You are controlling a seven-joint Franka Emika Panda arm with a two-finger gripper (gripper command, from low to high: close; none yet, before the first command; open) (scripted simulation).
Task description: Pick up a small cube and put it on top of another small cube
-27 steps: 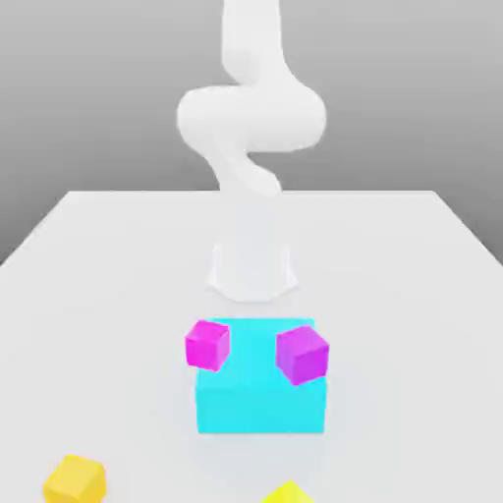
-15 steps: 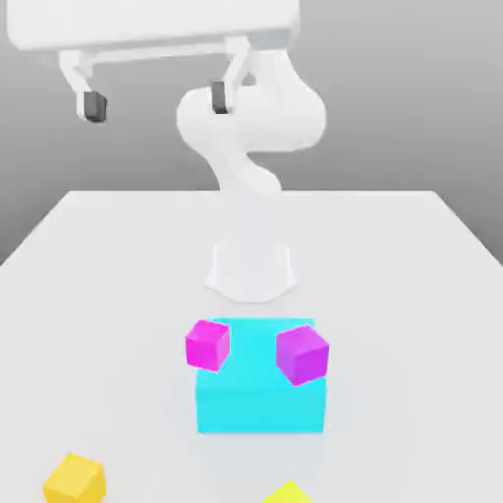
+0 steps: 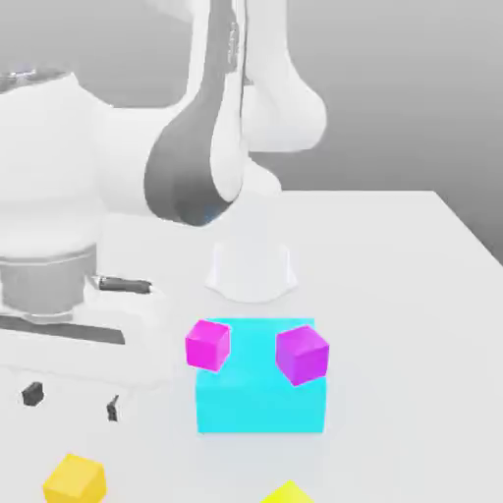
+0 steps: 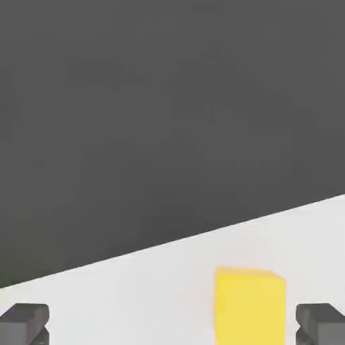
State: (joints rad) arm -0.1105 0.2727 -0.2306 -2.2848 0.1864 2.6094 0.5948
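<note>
While the gripper (image 3: 73, 401) hangs above the orange-yellow cube (image 3: 75, 480), its fingers stand wide apart. Magenta and purple cubes (image 3: 302, 355) lie beyond that cube.

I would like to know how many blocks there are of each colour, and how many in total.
Cyan: 1, the large block
Magenta: 1, the small cube
Purple: 1, the small cube
Orange-yellow: 1, the cube
Bright yellow: 1, the block cut off by the picture's edge
Total: 5
</note>
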